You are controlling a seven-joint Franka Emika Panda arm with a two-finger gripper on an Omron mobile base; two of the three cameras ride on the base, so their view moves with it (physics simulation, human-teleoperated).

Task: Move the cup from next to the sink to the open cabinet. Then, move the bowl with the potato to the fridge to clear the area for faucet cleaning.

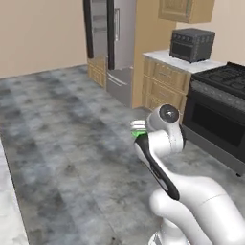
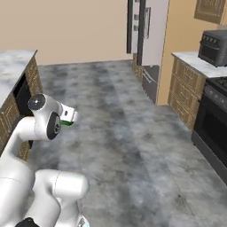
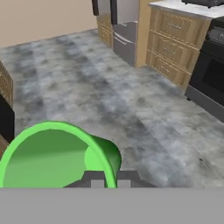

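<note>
A mottled grey stone-look floor point(image 1: 62, 134) took up most of the room, running back to a plain beige wall point(image 2: 66, 26). Against the far side, the tall light grey fridge point(image 1: 119, 48) was seen with a long vertical handle on its door; it sat between low light-wood drawer units. To its right, a run of light-wood drawers with short handles point(image 1: 165, 83) was topped by a pale counter, and a boxy black countertop oven point(image 1: 192, 44) was parked on that. Beside it stood a black range with a glass oven door point(image 1: 217, 119). A light-wood wall cupboard point(image 1: 186, 9) hung above, partly cut off by the frame edge. On the other side of the room, a marbled white counter edge point(image 2: 13, 75) was spotted over wood cabinet fronts.

The white robot arm point(image 2: 40, 133) was folded up over the middle of the floor, well apart from all the counters. At its end, a bright green plastic cup point(image 3: 57, 153) was held tipped on its side, mouth toward the hand camera. The gripper point(image 3: 110, 179) was clamped down on the cup's rim, one dark fingertip point(image 3: 127, 177) sitting outside the wall and the other inside. In both base views just a sliver of green was visible past the wrist.
</note>
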